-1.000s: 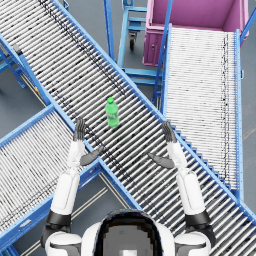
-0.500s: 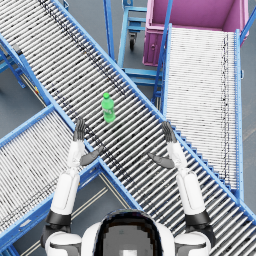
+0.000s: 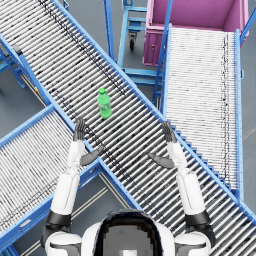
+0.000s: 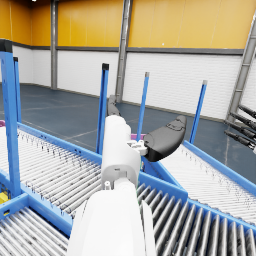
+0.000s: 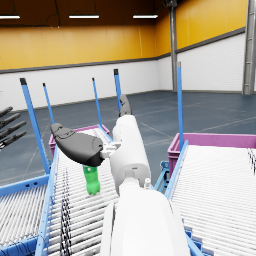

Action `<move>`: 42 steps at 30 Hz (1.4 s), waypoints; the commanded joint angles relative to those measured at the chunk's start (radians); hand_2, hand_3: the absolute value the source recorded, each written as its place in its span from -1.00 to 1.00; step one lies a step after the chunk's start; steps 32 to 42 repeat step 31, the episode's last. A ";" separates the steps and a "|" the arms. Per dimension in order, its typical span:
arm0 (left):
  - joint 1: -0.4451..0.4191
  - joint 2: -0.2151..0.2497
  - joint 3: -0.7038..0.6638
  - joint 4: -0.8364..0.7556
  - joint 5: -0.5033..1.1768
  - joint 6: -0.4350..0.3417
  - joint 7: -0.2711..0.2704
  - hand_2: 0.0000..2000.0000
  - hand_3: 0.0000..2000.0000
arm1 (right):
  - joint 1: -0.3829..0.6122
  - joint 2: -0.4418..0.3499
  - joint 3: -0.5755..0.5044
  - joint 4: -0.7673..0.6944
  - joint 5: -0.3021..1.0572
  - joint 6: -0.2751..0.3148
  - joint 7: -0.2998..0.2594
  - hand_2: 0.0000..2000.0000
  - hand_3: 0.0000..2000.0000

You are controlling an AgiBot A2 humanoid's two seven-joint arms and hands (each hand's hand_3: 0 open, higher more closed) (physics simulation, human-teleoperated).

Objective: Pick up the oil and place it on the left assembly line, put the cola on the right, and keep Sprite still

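Looking down on the central conveyor (image 3: pixel 135 135), running upper left to lower right. Finding nothing set on the left line (image 3: pixel 30 160) or right line (image 3: pixel 200 90), no oil or cola visible, so judging both placements pending. Hovering lower centre, empty and spread-fingered: left hand (image 3: pixel 82 147), right hand (image 3: pixel 166 150). Spotting the green bottle (image 3: pixel 104 103), likely Sprite, left of centre, untouched, drifted slightly toward upper left since earlier.

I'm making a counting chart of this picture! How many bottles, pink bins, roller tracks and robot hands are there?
Green bottle: 1
Pink bin: 1
Roller tracks: 3, the middle track, the left track, the right track
Robot hands: 2, the left robot hand, the right robot hand
Total: 7
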 commanded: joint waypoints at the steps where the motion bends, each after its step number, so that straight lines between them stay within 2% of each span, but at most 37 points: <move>1: 0.000 0.000 0.000 0.000 0.000 0.000 0.000 -1.00 -1.00 | 0.000 0.000 0.000 0.000 0.000 0.000 0.000 -1.00 -1.00; 42: 0.000 0.000 0.000 0.000 0.000 0.000 0.000 -1.00 -1.00 | 0.000 0.000 0.000 0.000 0.000 0.000 0.000 -1.00 -1.00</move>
